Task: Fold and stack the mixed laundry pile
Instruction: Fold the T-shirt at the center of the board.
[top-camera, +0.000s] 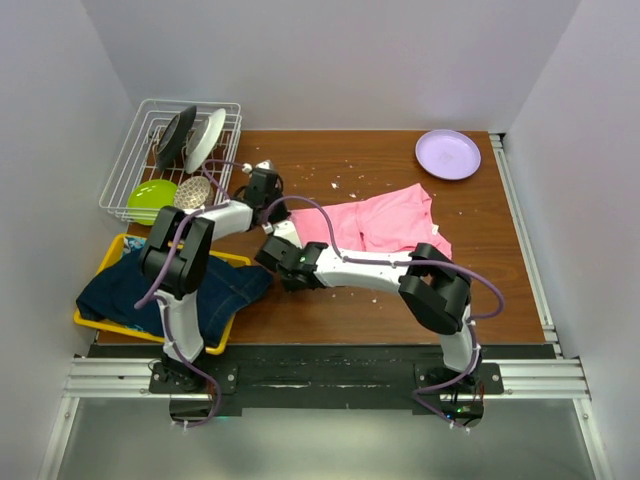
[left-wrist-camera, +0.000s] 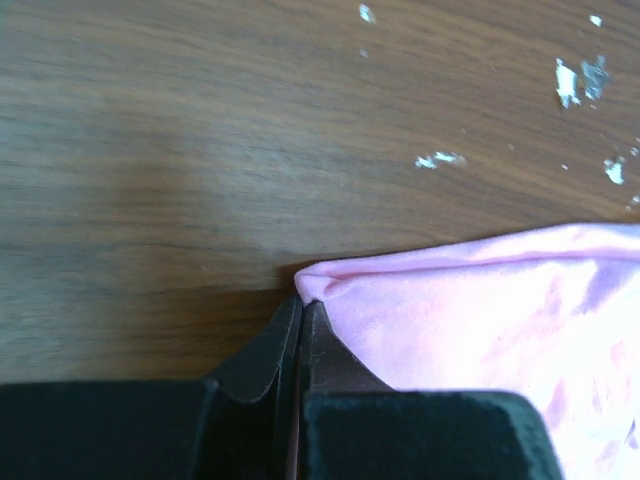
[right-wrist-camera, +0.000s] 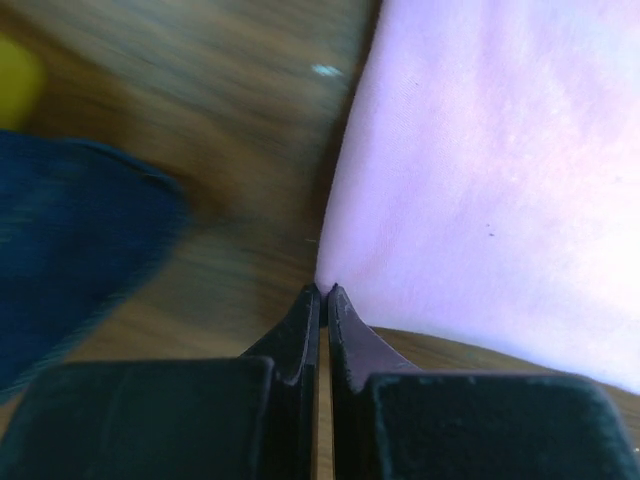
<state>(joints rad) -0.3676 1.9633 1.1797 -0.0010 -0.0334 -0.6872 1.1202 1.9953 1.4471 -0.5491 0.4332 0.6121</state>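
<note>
Holding the pink T-shirt (top-camera: 385, 222) by its left edge with both arms. The left gripper (left-wrist-camera: 302, 308) is clamped on a folded corner, jaws together with pink cloth pinched at the tips. The right gripper (right-wrist-camera: 324, 294) is likewise closed on the shirt's edge, nearer my side. The shirt lies rumpled mid-table on the wood, to the right of both grippers.

The denim jacket (top-camera: 205, 290) sits in the yellow tray (top-camera: 92, 322) at front left, spilling over its rim onto the table. A bit of turquoise cloth (top-camera: 130, 245) shows behind it.

I read this as the spread-out step for the first garment: two points caught, fold not begun. My call for the next move is to lift both pinches together, pull them apart to tension the edge, then drag the shirt flat. That needs matched heights, or one pinch may slip.
</note>
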